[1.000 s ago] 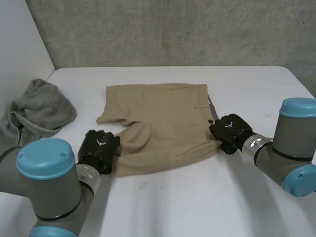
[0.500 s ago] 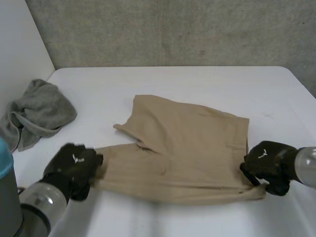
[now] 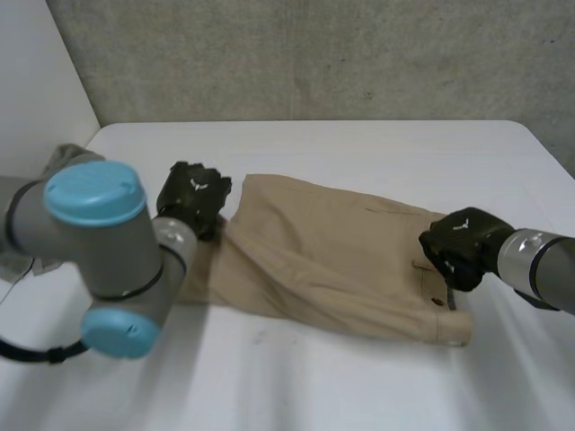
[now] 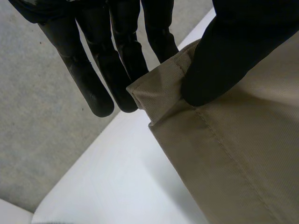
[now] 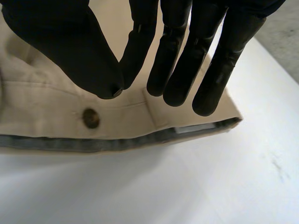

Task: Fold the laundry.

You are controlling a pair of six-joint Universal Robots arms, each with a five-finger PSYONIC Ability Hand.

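left robot hand [image 4: 233, 51] pinches shorts [image 3: 332, 260] hem | right robot hand [image 3: 458, 244] empty above waistband [image 5: 117, 140]

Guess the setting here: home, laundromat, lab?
Likely a lab or test cell, not a home: bare concrete wall, plain white table, and just tan shorts and a grey garment as laundry.

The shorts [image 3: 332, 260] are plain tan, with a dark brown button [image 5: 90, 118] and a grey lining strip [image 5: 117, 142] along their waistband. The left hand [image 3: 193, 196] and right hand [image 3: 458, 244] at the shorts are black. The table [image 3: 359, 377] under the shorts is white, and the cloth [image 3: 65, 154] beyond their left end is grey.
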